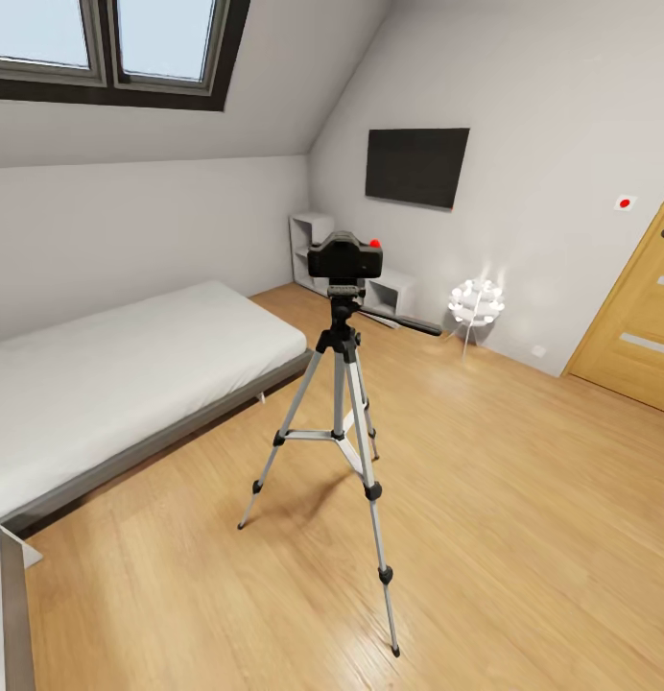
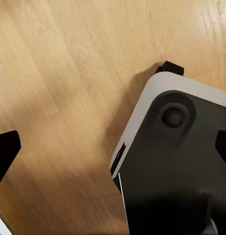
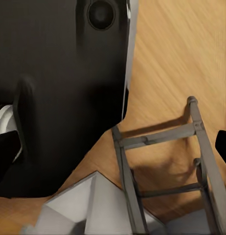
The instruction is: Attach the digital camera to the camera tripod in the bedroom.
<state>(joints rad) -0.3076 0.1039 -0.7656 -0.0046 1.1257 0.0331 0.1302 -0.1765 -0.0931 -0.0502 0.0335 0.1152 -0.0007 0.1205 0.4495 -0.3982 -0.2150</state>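
Both tools point down at the light wood floor (image 2: 59, 73) beside the robot's dark base (image 2: 176, 166), holding nothing: the left tool (image 2: 113, 147) has its dark fingertips (image 2: 5, 149) spread to opposite edges of its wrist view, and the right tool (image 3: 113, 144) is just as wide apart, above a grey slatted frame (image 3: 162, 166). Straight ahead and about within reach of either arm, roughly centred between them, stands the camera tripod (image 1: 343, 403) upright on the bedroom floor near the bed (image 1: 111, 374). With the digital camera (image 1: 345, 257) already level on the tripod's head and the pan handle (image 1: 401, 321) pointing toward the door (image 1: 639, 307), the attaching looks done.
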